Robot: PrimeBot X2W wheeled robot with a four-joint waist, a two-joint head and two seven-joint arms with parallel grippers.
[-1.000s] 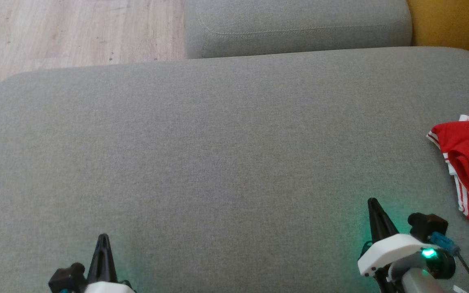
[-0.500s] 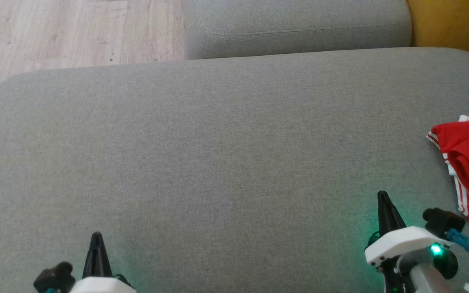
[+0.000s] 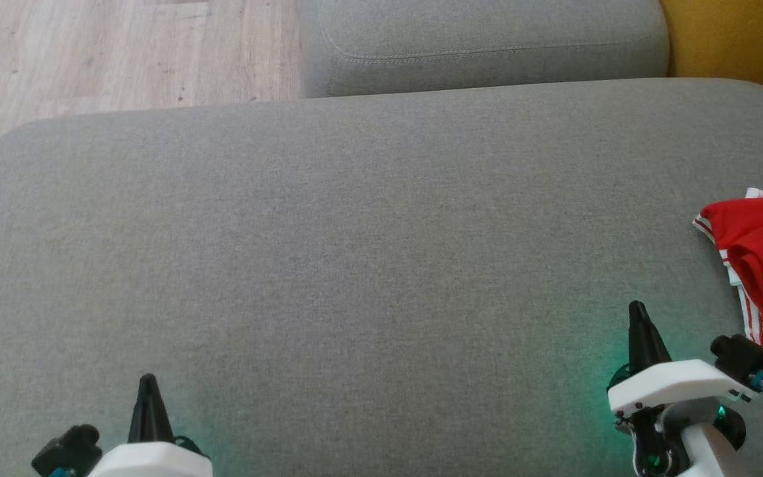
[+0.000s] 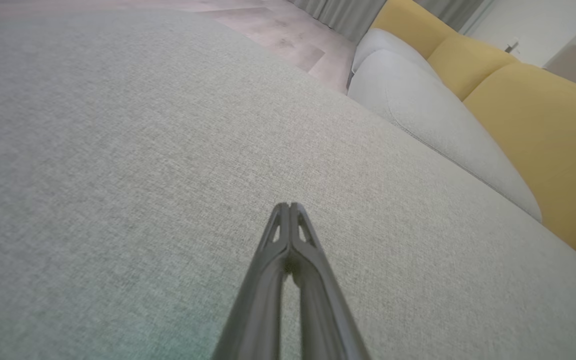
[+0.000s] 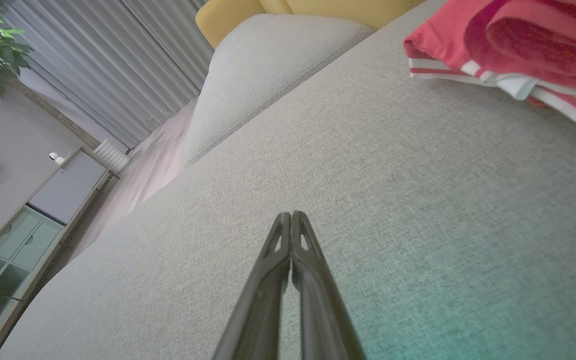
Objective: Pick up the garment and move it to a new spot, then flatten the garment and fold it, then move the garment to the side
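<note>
Your left fingers (image 3: 148, 407) sit clenched and empty at the near left of the grey sofa cushion (image 3: 355, 232). Your right fingers (image 3: 644, 334), also clenched and empty, are nearer the folded red garment (image 3: 762, 265), which lies just right of them, stretching near-to-far.

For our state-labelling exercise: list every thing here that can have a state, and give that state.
Red garment with white stripes: folded, lying on the grey fabric cushion, not held.
Left gripper: shut, empty.
Right gripper: shut, empty, apart from the garment.
</note>
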